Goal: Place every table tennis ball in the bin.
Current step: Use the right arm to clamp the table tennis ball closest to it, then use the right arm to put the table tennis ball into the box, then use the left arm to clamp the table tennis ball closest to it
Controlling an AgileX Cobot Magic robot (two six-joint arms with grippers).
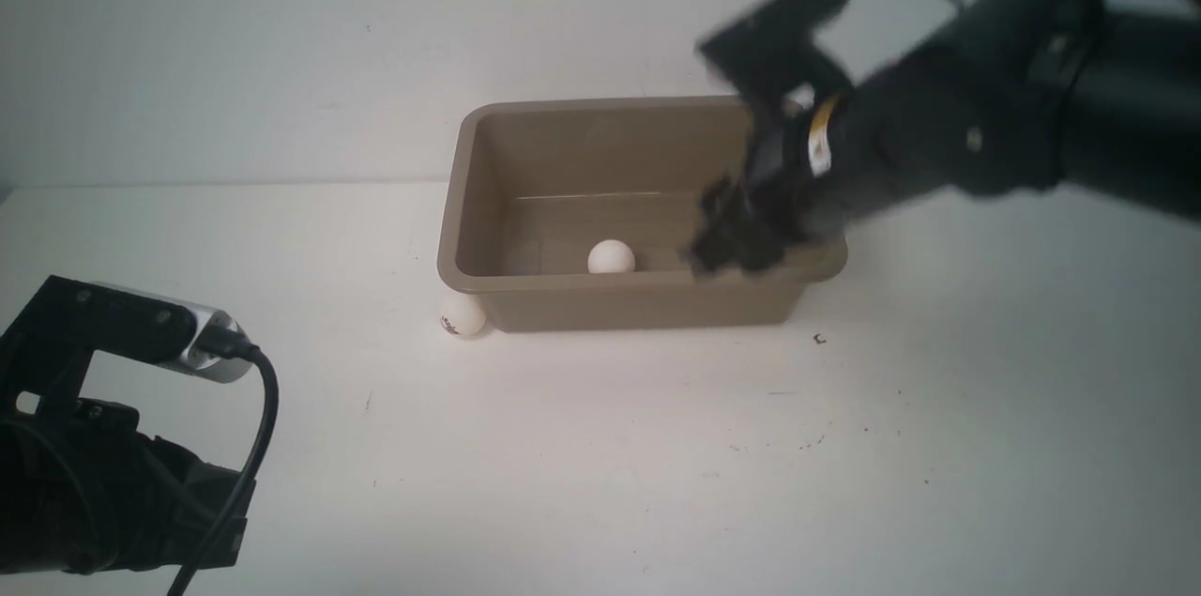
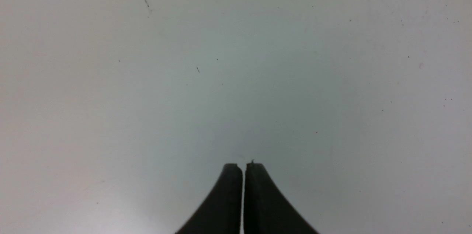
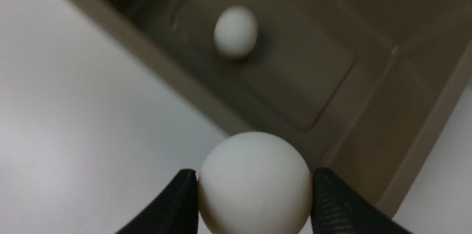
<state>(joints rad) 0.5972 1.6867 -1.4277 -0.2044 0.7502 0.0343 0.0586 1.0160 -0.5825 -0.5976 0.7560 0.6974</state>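
My right gripper (image 3: 254,175) is pinching a smooth, round white plastic table tennis ball (image 3: 254,186) between its two black ribbed fingers (image 3: 332,204), one pressing on each side of the ball. Seen from my right wrist, this held ball is lining up with the rim of the rectangular taupe-brown plastic bin (image 1: 638,305), and the bin's sloping walls and flat floor are opening out beyond it. In the front view the same gripper is showing right of centre, blurred. It is hanging over the right end of the bin with its tip down near the front rim. The held ball is hidden there behind the dark fingers.

A second white ball (image 1: 611,256) is lying on the bin's floor, near the middle of the front view and close against the front wall. A third white ball (image 1: 463,317), carrying a small dark print, is resting on the white surface (image 1: 600,465) outside the bin. It is touching the bin's lower left corner as the front view shows it.

My left gripper (image 2: 243,166) is pressed together. Its two black tips (image 2: 228,197) are meeting with only a hairline seam between them, above the pale surface. My left arm (image 1: 94,483) is sitting in the lower left of the front view, well apart from the bin and from all three balls.
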